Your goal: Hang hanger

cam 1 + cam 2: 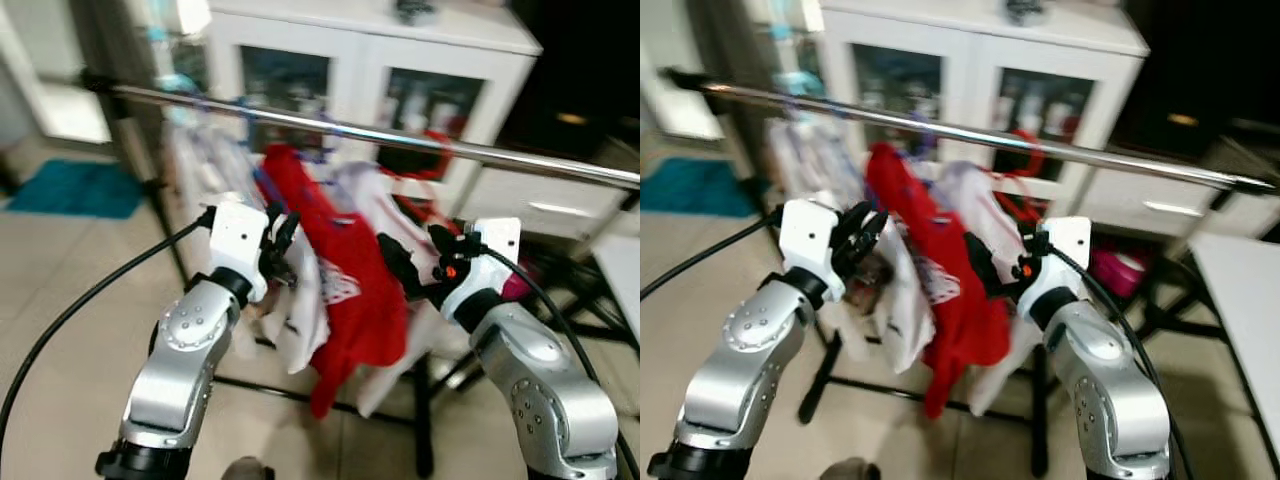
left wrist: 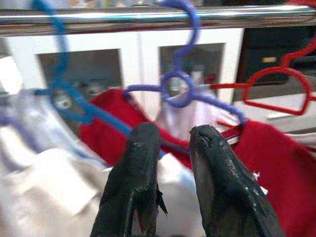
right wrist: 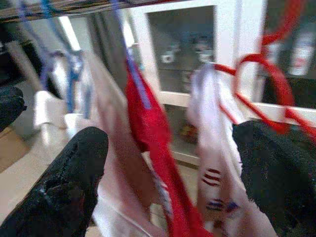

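Observation:
A silver clothes rail (image 1: 400,138) crosses in front of me with several garments on it. A red shirt (image 1: 350,290) hangs in the middle on a purple hanger (image 2: 180,89) hooked over the rail. A blue hanger (image 2: 64,94) carries pale clothes on one side of it. A red hanger (image 2: 281,89) carries a white shirt (image 1: 365,190) on the other side. My left gripper (image 1: 282,245) is raised just left of the red shirt, below the rail, its fingers (image 2: 133,182) nearly together with nothing between them. My right gripper (image 1: 410,260) is open at the shirt's right edge, not touching it.
A white cabinet (image 1: 380,60) with glass doors stands behind the rack. The rack's black legs (image 1: 420,400) spread over the tiled floor below the clothes. A teal mat (image 1: 75,188) lies at the far left. A white tabletop (image 1: 1240,290) edges in at the right.

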### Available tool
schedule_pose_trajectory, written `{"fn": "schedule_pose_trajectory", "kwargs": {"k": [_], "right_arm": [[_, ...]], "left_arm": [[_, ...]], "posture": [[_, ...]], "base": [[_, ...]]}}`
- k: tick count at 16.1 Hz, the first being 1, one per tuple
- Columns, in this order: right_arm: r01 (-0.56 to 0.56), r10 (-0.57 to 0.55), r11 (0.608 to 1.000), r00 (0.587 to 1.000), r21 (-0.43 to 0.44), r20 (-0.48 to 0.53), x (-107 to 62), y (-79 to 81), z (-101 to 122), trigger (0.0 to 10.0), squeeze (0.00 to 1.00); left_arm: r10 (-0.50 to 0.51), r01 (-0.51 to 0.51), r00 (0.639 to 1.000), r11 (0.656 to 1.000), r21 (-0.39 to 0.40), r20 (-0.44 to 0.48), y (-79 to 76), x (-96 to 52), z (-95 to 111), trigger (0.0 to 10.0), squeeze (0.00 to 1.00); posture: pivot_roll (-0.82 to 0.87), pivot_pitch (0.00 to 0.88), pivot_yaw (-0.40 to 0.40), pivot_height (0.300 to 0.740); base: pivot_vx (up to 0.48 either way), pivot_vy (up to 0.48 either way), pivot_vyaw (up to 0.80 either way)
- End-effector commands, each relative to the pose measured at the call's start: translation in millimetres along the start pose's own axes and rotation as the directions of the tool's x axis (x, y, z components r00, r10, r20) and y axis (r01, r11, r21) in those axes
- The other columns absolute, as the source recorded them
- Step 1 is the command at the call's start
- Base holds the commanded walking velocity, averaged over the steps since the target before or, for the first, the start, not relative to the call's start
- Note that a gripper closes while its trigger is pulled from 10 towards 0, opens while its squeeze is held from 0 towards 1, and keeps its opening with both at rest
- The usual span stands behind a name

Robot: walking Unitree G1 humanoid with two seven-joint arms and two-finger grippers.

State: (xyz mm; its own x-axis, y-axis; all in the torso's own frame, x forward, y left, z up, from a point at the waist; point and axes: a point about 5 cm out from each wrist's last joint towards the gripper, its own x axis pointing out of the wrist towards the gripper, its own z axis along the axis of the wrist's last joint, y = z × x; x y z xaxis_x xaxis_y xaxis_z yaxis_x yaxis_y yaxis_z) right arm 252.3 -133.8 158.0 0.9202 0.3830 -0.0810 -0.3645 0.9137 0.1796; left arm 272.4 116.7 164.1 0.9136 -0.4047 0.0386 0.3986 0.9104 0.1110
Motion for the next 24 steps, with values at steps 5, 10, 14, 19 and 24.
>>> {"fn": "schedule_pose_trajectory", "kwargs": {"k": [5, 10, 14, 19, 24], "right_arm": [[0.049, -0.049, 0.997, 0.999, 0.054, 0.006, -2.6, -3.3, -6.8, 10.0, 1.00], [0.080, -0.080, 0.996, 0.997, 0.032, -0.004, -1.0, -5.6, -8.9, 10.0, 1.00], [0.063, -0.063, 0.998, 0.998, -0.003, -0.009, 2.3, -5.0, -8.5, 10.0, 1.00], [0.063, -0.062, 0.998, 0.998, -0.020, 0.018, 10.4, -1.8, -3.6, 10.0, 1.00], [0.076, -0.075, 0.996, 0.997, -0.050, 0.022, 16.1, -2.5, -0.9, 10.0, 0.00]], "left_arm": [[-0.022, 0.022, 1.000, 1.000, 0.006, 0.000, -3.1, -0.9, 2.2, 10.0, 0.00], [0.022, -0.023, 1.000, 1.000, -0.007, -0.022, 0.8, -0.4, 0.3, 10.0, 0.00], [0.046, -0.047, 0.999, 0.999, -0.015, -0.028, 4.2, 1.1, 0.9, 10.0, 0.00], [0.048, -0.050, 0.998, 0.998, -0.042, -0.035, 4.1, 1.2, 1.4, 10.0, 0.00], [0.041, -0.042, 0.998, 0.999, -0.033, -0.040, 3.4, 1.3, 1.0, 10.0, 0.00]], "posture": [[0.01, 0.000, -0.037, 0.740], [0.00, 0.002, -0.040, 0.740], [0.01, 0.006, -0.045, 0.740], [0.01, 0.011, -0.049, 0.740], [0.01, 0.013, -0.055, 0.740]], "base": [[0.000, 0.480, 0.32], [0.000, 0.288, 0.00], [0.062, 0.000, 0.20], [0.417, 0.000, 0.48], [0.439, 0.000, 0.00]]}}
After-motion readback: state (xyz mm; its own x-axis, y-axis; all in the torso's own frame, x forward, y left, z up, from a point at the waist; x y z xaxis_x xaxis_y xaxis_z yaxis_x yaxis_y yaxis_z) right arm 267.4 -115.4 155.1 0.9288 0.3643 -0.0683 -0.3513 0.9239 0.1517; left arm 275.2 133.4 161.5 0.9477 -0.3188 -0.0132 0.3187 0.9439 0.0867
